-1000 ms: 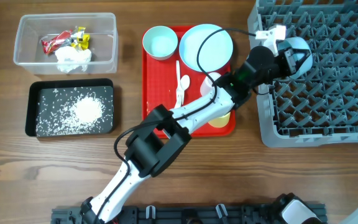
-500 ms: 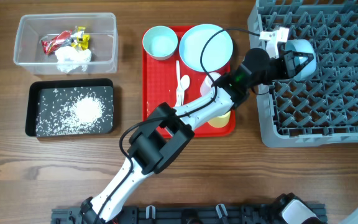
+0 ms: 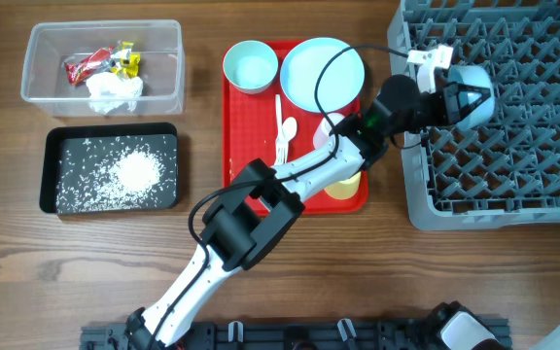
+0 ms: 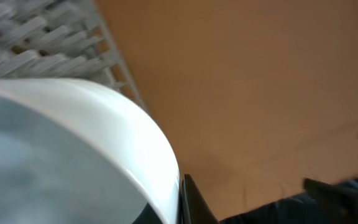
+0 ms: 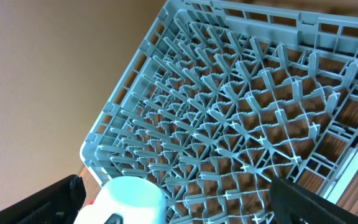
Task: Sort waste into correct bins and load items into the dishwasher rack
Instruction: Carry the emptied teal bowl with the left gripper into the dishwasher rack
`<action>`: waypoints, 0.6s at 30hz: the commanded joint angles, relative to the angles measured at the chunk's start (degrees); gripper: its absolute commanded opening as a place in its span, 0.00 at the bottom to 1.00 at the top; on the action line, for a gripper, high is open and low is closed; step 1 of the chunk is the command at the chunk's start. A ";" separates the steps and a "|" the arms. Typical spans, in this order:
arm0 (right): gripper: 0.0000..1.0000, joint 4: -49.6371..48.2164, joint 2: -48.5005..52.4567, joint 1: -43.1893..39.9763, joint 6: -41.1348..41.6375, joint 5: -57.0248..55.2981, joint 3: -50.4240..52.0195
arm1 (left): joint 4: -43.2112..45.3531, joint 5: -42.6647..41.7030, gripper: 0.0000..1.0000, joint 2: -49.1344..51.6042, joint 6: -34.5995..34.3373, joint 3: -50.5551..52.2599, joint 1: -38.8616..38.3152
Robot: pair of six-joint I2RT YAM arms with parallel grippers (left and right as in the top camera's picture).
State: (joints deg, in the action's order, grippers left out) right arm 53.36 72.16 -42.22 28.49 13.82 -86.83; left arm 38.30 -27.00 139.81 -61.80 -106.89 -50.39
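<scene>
Matt grey plastic rack (image 3: 513, 165) on a wood-grain worktop (image 3: 66, 262); glossy red plastic tray (image 3: 241, 117); smooth, pale, glossy bowl (image 3: 474, 78); clear plastic tub (image 3: 47, 49).

The overhead view is bright, even and sharp, with only short soft shadows on the brown wooden worktop (image 3: 406, 282) well back from the left jaws. In the left wrist view, the pale rounded bowl (image 4: 73, 137) at the jaws is a washed-out, unfocused smear. The grey plastic grid rack (image 4: 36, 31) beyond it is blurred, whereas the right wrist view shows that rack crisp ahead of its dark, soft-edged jaws.
</scene>
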 commanded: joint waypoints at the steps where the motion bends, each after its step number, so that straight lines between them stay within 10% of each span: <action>1: 1.00 0.04 0.81 -0.24 -0.07 -1.01 -0.81 | 1.60 -6.84 0.04 0.96 1.20 -0.81 0.26; 15: 1.00 0.09 1.62 -0.22 -0.04 -0.98 -0.81 | -0.17 -3.06 0.05 5.29 1.16 -0.81 0.26; 18: 1.00 0.28 2.67 -0.22 -0.04 -0.98 -0.81 | -0.11 -3.41 0.50 5.27 1.16 -0.81 0.44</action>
State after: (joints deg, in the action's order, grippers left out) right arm 53.39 73.52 -42.22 28.49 13.82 -86.83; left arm 38.17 -31.09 143.63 -61.43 -106.96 -50.24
